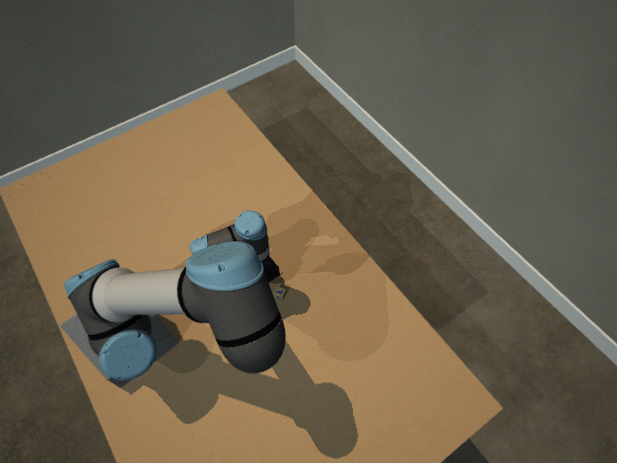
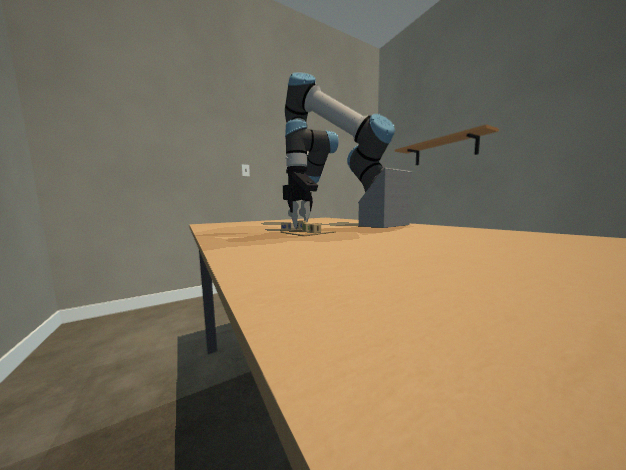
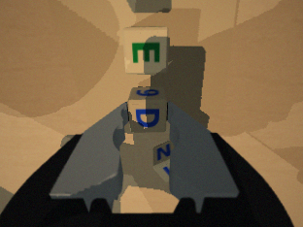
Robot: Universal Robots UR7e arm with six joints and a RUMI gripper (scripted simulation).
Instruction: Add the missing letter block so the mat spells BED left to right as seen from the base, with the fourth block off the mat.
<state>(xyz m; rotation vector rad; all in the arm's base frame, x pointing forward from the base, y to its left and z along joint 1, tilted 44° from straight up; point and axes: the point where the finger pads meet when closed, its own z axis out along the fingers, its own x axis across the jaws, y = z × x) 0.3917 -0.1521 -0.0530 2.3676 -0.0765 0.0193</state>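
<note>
In the wrist view my gripper (image 3: 148, 103) is shut on a block with a blue D (image 3: 147, 116) on top, low over the surface. Just beyond it lies a block with a green E (image 3: 145, 52) on top, and a third block (image 3: 151, 4) shows cut off at the top edge. A fourth block with a blue N (image 3: 162, 154) lies tilted under the right finger, close to the D block. In the exterior view the gripper (image 2: 299, 218) stands down at the row of blocks (image 2: 305, 227). In the top view the arm hides the gripper; one small block (image 1: 280, 293) shows beside it.
The wooden table (image 1: 149, 164) (image 2: 429, 313) bears the robot's grey base (image 2: 384, 199). The arm's elbow (image 1: 229, 298) hangs over the work area. A wall shelf (image 2: 447, 137) is at the back right. The mat's edges are hard to make out.
</note>
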